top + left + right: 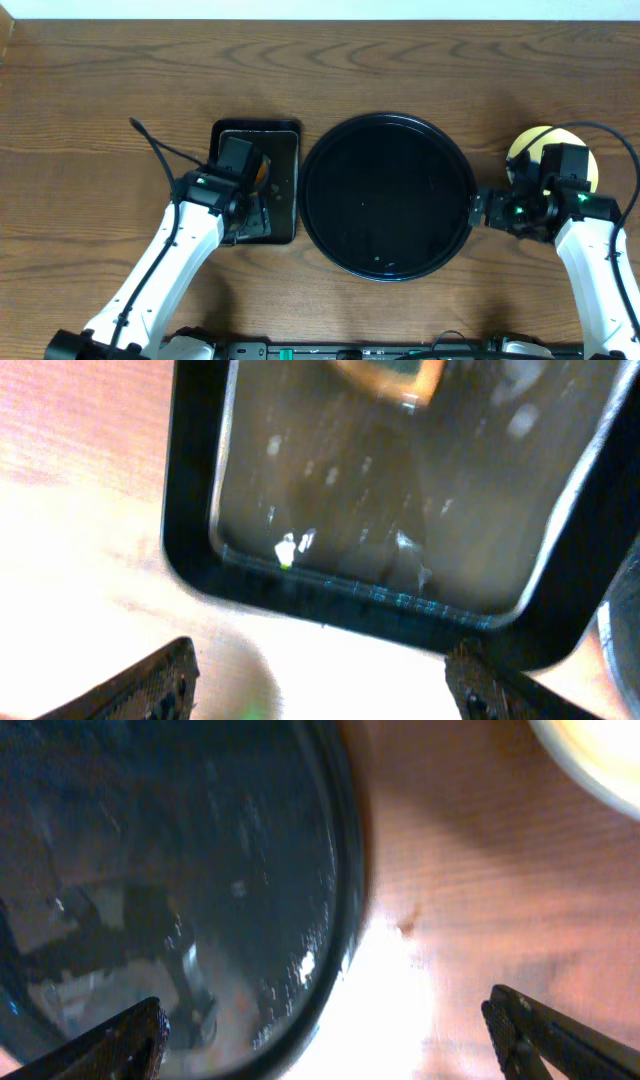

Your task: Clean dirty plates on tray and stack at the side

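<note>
One plate (533, 146) in sight: small, round, pale yellow, visible face plain and evenly coloured. Lies on table (100, 90) to right of tray (388, 195), off it and apart from its rim. Lower half hidden under right arm (600, 260); number stacked beneath: cannot tell. Shows also at top right corner of right wrist view as blurred cream curve.

One tray: large, round, glossy black, raised rim. Sits mid-table. Mirrors dim shapes on its floor; carries a few tiny bright specks near front edge.

One small tray (285, 190): rectangular, black, rounded corners, just left of tray and close to its rim. Holds grey-brown sheen across its floor with white glints, plus orange item (390, 372) near middle, too blurred to name.

Left claw (320, 690): released, fingers (165, 680) spread wide, nothing between. Hangs above near end of small tray.

Right claw (330, 1045): released, fingers (545, 1040) splayed to both bottom corners of wrist view, gripping nothing. Hovers over table and tray's right rim, between tray and plate.

Table: brown wood, strong grain.
</note>
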### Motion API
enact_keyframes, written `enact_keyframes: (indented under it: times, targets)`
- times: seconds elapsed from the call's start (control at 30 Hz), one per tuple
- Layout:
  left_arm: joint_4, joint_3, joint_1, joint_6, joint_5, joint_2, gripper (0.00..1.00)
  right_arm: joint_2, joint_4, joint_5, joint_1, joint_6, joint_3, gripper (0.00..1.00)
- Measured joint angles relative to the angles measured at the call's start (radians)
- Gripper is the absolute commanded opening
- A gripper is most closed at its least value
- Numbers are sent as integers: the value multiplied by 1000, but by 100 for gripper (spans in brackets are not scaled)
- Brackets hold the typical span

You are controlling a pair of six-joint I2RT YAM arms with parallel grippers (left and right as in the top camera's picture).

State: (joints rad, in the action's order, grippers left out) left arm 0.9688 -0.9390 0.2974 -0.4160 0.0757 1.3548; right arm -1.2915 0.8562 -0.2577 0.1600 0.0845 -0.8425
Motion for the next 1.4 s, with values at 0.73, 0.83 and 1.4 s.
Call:
enact_keyframes:
  times: [0.73,0.83,1.4]
  targets:
    - [-64,180,-1,-40,-35,-896,81,796,-34,61,-52,-22,138,99]
    - [-64,180,-1,-42,-36,-923,81,803,5,61,-52,-22,139,99]
    - [-33,180,-1,-52,-36,-925,81,803,200,68,-52,-22,145,99]
